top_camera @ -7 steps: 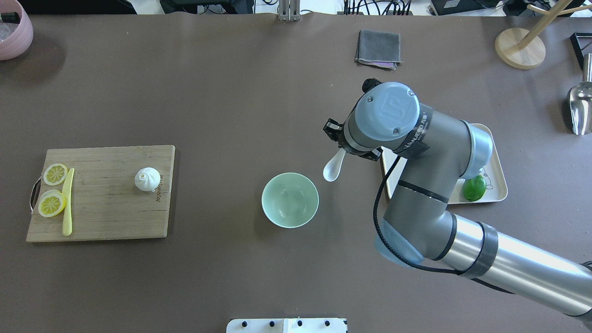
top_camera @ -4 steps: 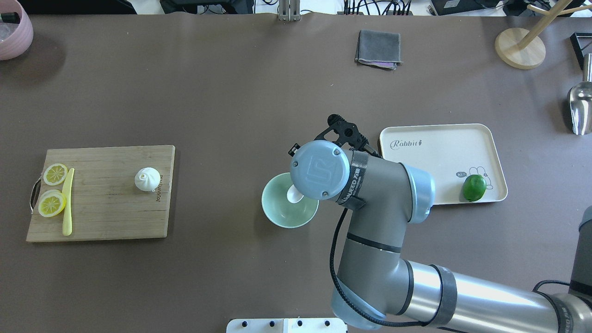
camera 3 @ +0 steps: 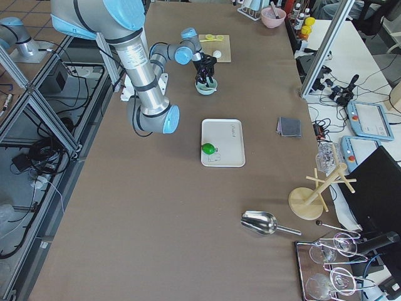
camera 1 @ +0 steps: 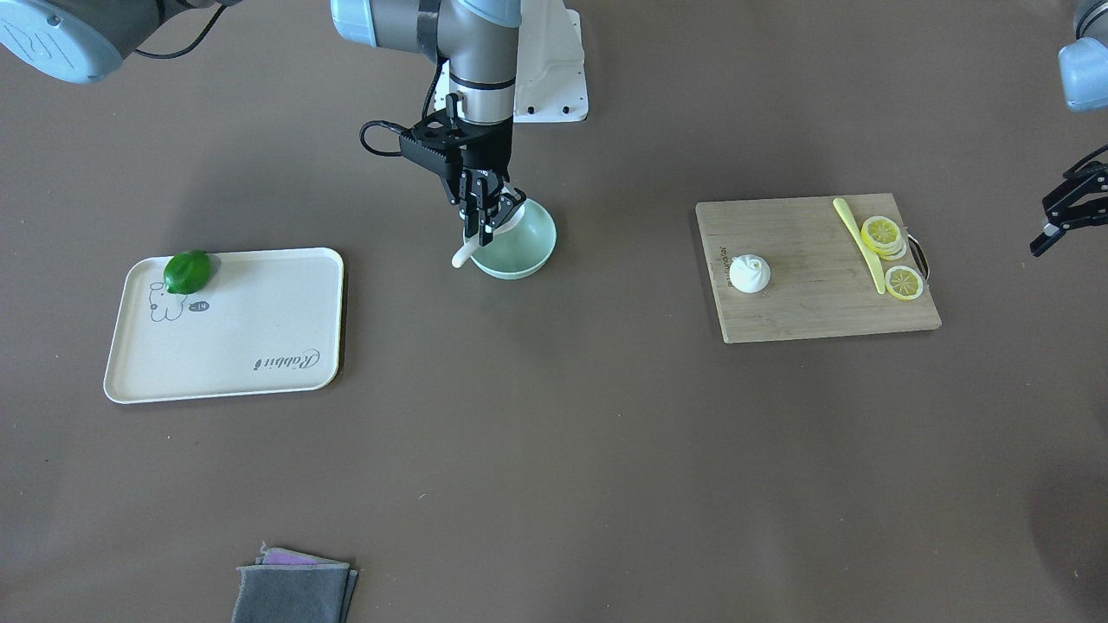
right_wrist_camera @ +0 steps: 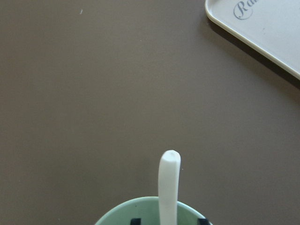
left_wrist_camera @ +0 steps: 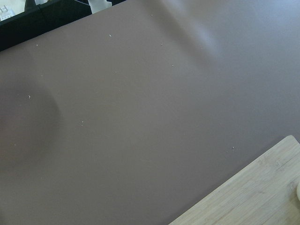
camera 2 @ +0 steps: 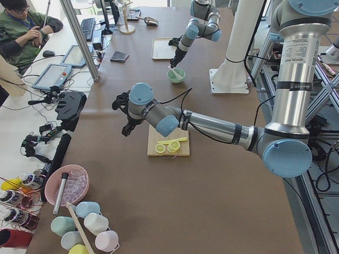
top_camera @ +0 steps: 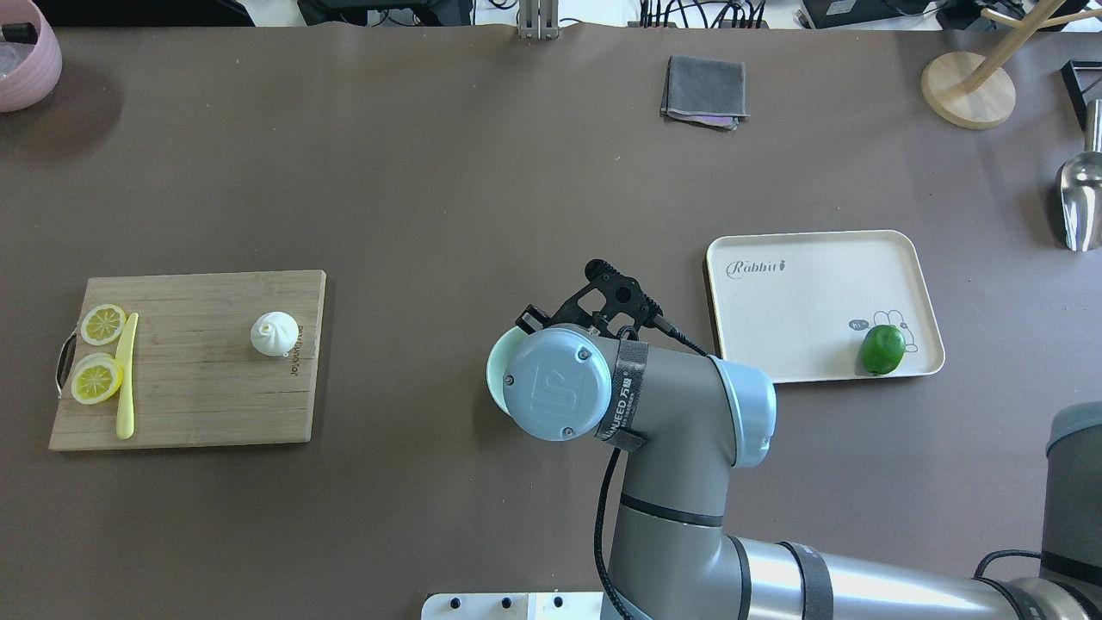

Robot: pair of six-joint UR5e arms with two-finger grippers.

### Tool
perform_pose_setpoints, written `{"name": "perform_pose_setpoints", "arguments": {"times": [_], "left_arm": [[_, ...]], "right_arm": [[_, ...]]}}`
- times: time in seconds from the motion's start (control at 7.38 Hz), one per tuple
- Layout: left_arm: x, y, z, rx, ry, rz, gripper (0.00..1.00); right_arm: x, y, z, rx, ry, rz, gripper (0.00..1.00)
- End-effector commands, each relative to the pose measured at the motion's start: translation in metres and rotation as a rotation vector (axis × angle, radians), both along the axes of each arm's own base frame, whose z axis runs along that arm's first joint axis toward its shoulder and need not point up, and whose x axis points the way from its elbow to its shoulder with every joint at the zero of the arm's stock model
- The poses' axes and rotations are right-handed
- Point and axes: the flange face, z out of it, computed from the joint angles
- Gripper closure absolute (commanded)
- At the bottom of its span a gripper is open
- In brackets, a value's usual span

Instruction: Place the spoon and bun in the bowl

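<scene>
The mint-green bowl [camera 1: 530,251] stands mid-table; in the overhead view my right wrist covers all but its left rim [top_camera: 494,372]. The white spoon [camera 1: 464,254] leans in the bowl with its handle over the rim. In the right wrist view the handle [right_wrist_camera: 168,180] rises between the two spread fingertips without touching them. My right gripper [camera 1: 492,216] is open just above the bowl. The white bun [top_camera: 275,333] sits on the wooden cutting board [top_camera: 189,405], far left. My left gripper [camera 1: 1046,227] hovers open and empty beyond the board's outer end.
Lemon slices [top_camera: 96,379] and a yellow knife [top_camera: 126,375] lie on the board's left end. A cream tray [top_camera: 809,293] with a green lime [top_camera: 883,349] lies right of the bowl. A grey cloth [top_camera: 704,90], a pink bowl [top_camera: 21,52], a wooden stand [top_camera: 968,86] and a metal scoop [top_camera: 1080,198] line the far edges.
My right arm has moved left with the spoon, from beside the bowl's right rim to over the bowl. The spoon now rests in the bowl. The bun has not moved.
</scene>
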Motion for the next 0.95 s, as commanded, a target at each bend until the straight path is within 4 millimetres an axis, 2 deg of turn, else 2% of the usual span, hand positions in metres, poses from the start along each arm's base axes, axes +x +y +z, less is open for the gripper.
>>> {"name": "perform_pose_setpoints", "arguments": {"times": [0.0,0.14,0.27,0.41,0.54,0.68,0.81], "left_arm": [[0.0,0.0,-0.001,-0.002,0.0,-0.003,0.02],[0.0,0.002,-0.004,-0.027,0.014,-0.022,0.01],[0.005,0.004,-0.014,-0.063,0.051,-0.048,0.0],[0.029,0.01,-0.027,-0.108,0.087,-0.058,0.0],[0.061,0.019,-0.044,-0.152,0.106,-0.055,0.0],[0.105,0.033,-0.067,-0.187,0.106,-0.084,0.0],[0.148,0.045,-0.074,-0.203,0.082,-0.106,0.0]], "right_arm": [[0.016,-0.006,-0.011,0.049,0.006,-0.04,0.0],[0.047,-0.022,-0.02,0.1,0.023,-0.091,0.0],[0.08,-0.048,-0.002,0.105,0.042,-0.188,0.0],[0.124,-0.072,0.015,0.153,0.073,-0.291,0.0],[0.18,-0.09,0.038,0.2,0.088,-0.402,0.0],[0.232,-0.103,0.069,0.231,0.07,-0.496,0.0],[0.279,-0.118,0.106,0.27,0.069,-0.575,0.0]]}}
